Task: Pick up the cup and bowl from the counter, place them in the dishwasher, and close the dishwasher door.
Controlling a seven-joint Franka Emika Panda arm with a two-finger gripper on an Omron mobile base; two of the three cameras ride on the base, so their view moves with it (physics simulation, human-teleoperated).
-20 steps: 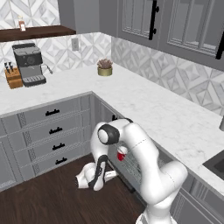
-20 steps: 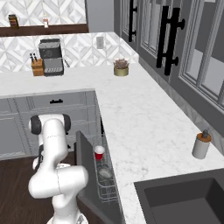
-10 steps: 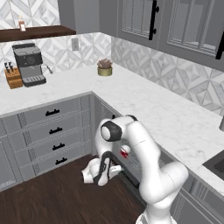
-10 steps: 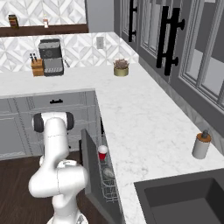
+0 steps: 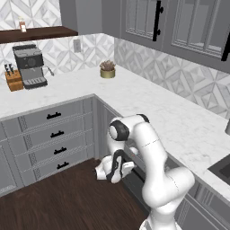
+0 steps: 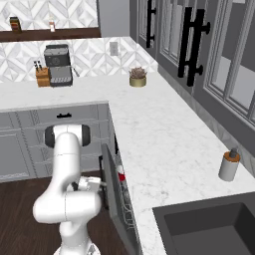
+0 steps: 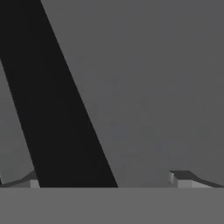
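counter (image 6: 149, 124) | plant pot (image 6: 137, 77) | coffee machine (image 6: 58, 64) | probably knife block (image 6: 43, 76)

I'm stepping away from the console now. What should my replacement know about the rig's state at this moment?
Gripper: low at the dishwasher door, pressed close to its grey panel and black bar handle; whether the fingers are open or shut cannot be told.
Cup: red, in the dishwasher rack behind the door.
Bowl: cannot make it out; confirm it is inside.
Counter: neither cup nor bowl on it.
Done: cup loaded.
Left: door is nearly upright but not shut; push it fully closed.
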